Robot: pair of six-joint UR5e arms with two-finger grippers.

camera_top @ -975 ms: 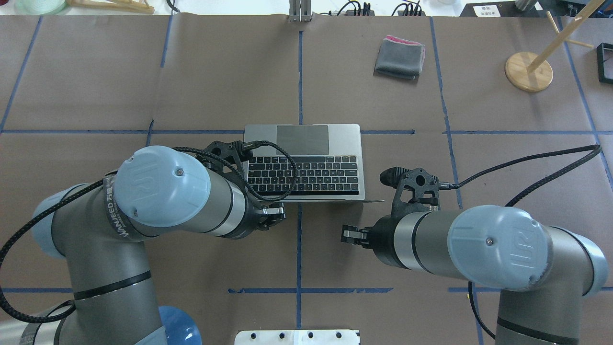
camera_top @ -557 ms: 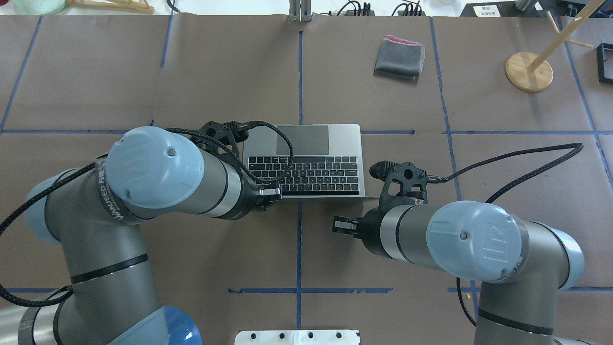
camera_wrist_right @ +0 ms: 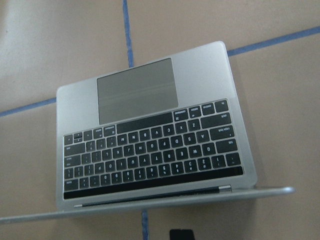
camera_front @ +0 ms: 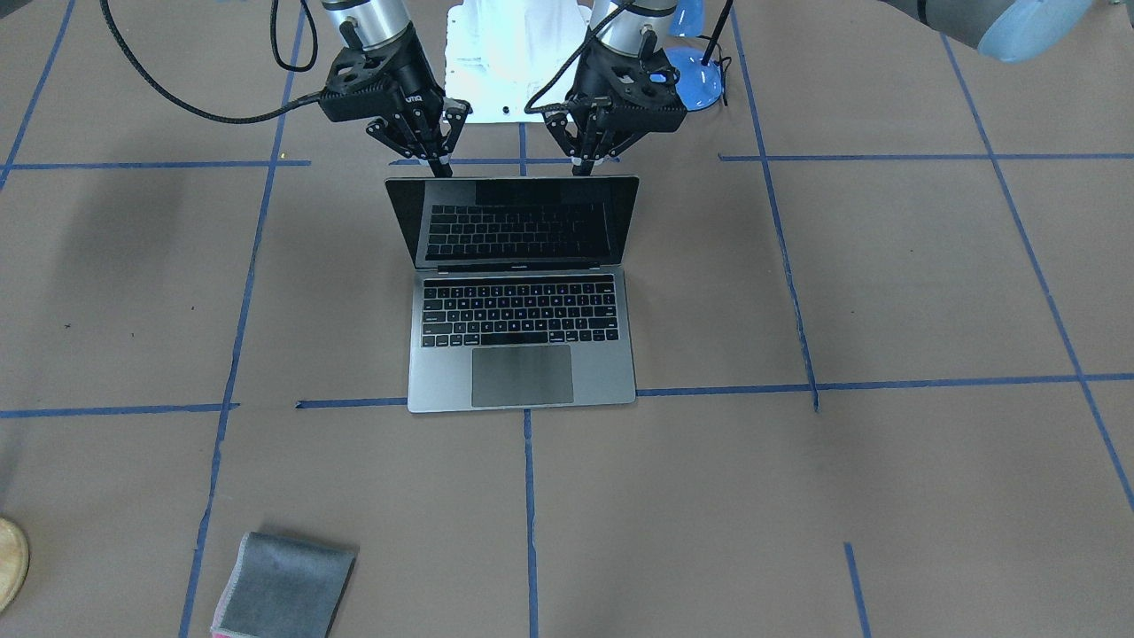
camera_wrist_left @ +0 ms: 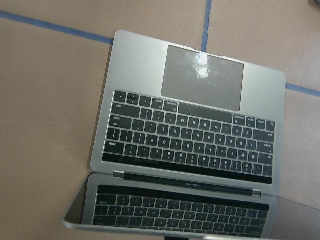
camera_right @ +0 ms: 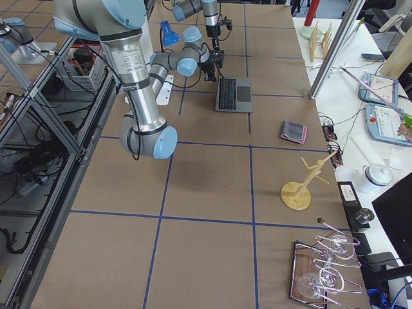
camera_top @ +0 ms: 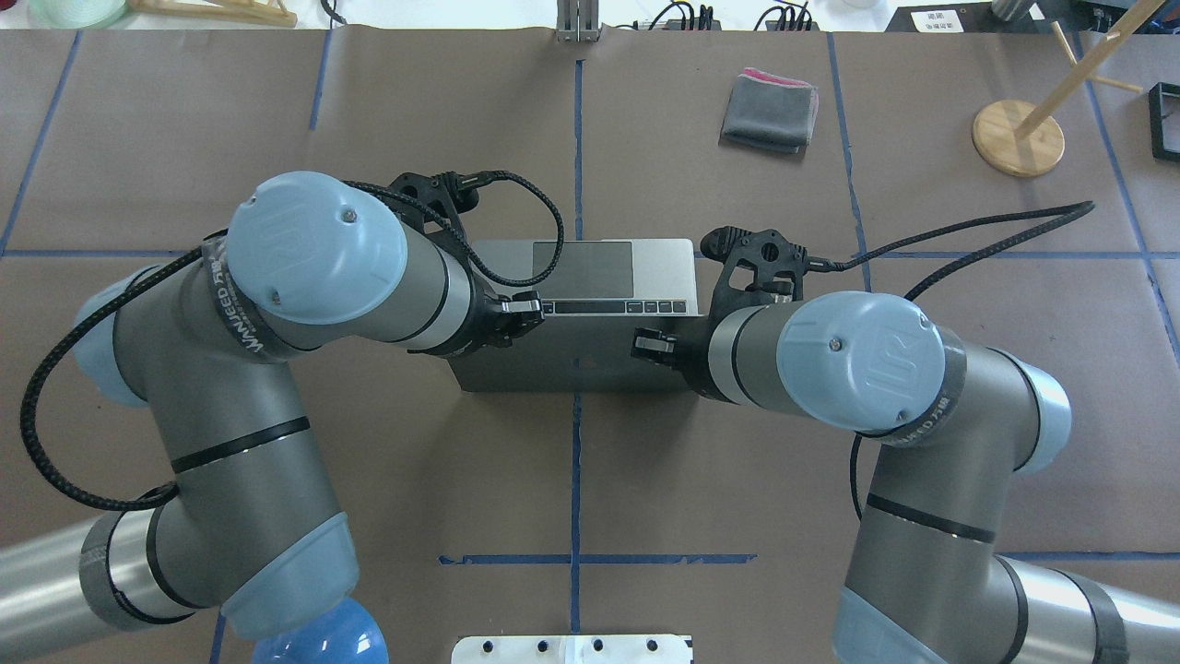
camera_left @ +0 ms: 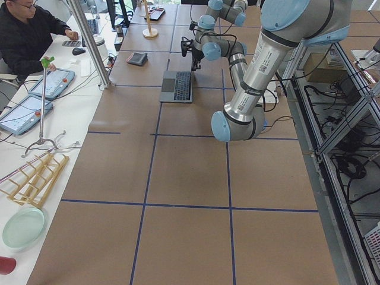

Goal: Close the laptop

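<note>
The space-grey laptop stands open at mid-table, its dark screen leaning forward over the black keys. In the overhead view the lid's back covers most of the keyboard, and the trackpad stays bare. My left gripper is shut, tips at the lid's top edge on its left part. My right gripper is shut, tips against the lid's back on its right part. In the front-facing view the left gripper and right gripper both touch the lid's top edge from behind. Both wrist views show the keyboard.
A folded grey cloth lies far right of the laptop. A wooden stand and a black frame are at the far right. A white base plate is at the near edge. Blue tape lines cross the brown table.
Both arms have moved forward from behind the laptop. The lid has tipped from about upright to leaning well over the keyboard.
</note>
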